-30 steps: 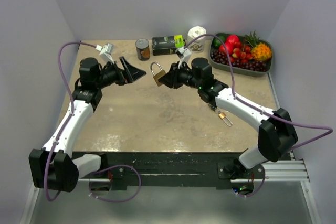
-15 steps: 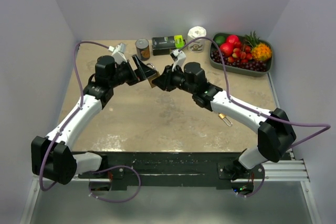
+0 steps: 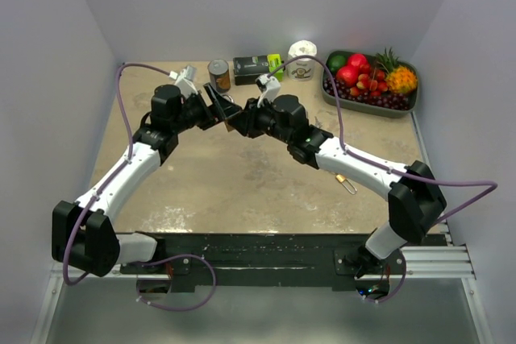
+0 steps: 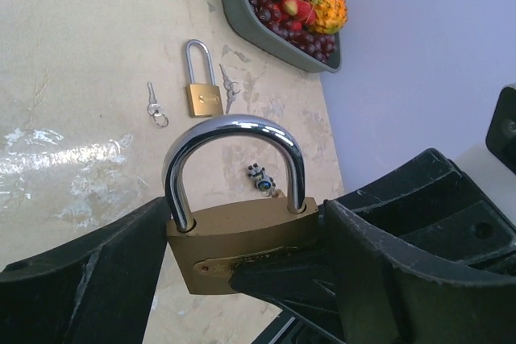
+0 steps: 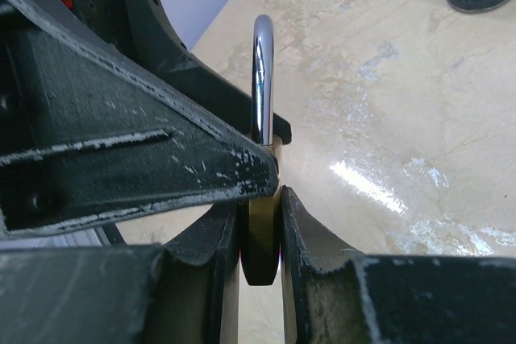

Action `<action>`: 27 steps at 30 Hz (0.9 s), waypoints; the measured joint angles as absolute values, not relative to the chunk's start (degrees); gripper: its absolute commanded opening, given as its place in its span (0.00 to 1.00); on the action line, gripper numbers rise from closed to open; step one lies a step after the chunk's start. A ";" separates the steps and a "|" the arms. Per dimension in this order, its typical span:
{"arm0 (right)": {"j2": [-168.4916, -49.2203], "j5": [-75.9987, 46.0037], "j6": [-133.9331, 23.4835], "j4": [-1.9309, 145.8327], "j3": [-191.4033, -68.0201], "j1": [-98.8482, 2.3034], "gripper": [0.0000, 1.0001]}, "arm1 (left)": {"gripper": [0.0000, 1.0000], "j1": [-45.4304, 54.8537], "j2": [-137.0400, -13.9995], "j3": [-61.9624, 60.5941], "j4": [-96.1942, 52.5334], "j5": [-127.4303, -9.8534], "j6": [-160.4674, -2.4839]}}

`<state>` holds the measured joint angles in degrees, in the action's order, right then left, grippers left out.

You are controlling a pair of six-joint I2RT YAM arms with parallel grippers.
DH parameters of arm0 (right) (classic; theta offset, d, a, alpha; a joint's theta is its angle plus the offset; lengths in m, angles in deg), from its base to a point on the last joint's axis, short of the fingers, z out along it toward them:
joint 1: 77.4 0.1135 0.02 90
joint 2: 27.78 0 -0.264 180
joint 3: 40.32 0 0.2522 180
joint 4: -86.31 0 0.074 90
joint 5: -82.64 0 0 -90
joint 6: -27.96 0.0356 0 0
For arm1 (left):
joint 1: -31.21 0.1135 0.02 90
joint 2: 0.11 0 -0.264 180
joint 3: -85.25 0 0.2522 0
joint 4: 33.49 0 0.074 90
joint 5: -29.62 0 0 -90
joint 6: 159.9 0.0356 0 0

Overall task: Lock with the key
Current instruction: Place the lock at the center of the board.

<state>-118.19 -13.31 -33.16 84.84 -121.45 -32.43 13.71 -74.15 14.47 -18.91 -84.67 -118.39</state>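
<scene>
**Examiner:** Report the right fingers.

**Arm:** My right fingers (image 5: pixel 318 279) are clamping the two flat faces of the brass padlock (image 4: pixel 242 235). They are holding it up off the counter (image 4: pixel 81 54). The body is sitting between their tips, and the shackle (image 4: pixel 234 126) is standing upright above them. Both of its legs are meeting the body.

**Examiner:** And the left fingers?

**Arm:** My left fingers (image 4: pixel 89 279) are standing apart, one at each narrow end of the same body, across from the right pair. Each is lying right up against a corner of the brass. I cannot tell whether they are pressing on it or only flanking it.

**Examiner:** Where is the key?

**Arm:** A key (image 4: pixel 153 106) on a ring is lying flat on the counter, well beyond my left fingertips and below the raised padlock. It is resting just beside a small padlock (image 4: pixel 205 98). Neither pair of fingers is touching it.

**Examiner:** Anything else in that direction?

**Arm:** A fruit tray (image 4: pixel 278 46) is sitting farther out past the small padlock.
</scene>
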 measured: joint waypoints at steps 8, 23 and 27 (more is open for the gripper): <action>-118.49 -11.15 -31.06 84.47 -122.81 -32.28 0.00 | 0.60 13.12 -74.79 14.47 -19.83 -83.56 -120.46; -115.69 -10.17 -34.34 80.67 -122.09 -32.95 0.99 | 0.00 11.90 -81.65 11.52 -16.42 -77.55 -118.21; -109.51 -10.60 -35.82 76.84 -120.14 -35.79 0.99 | 0.00 10.04 -85.74 8.94 -11.93 -74.47 -113.56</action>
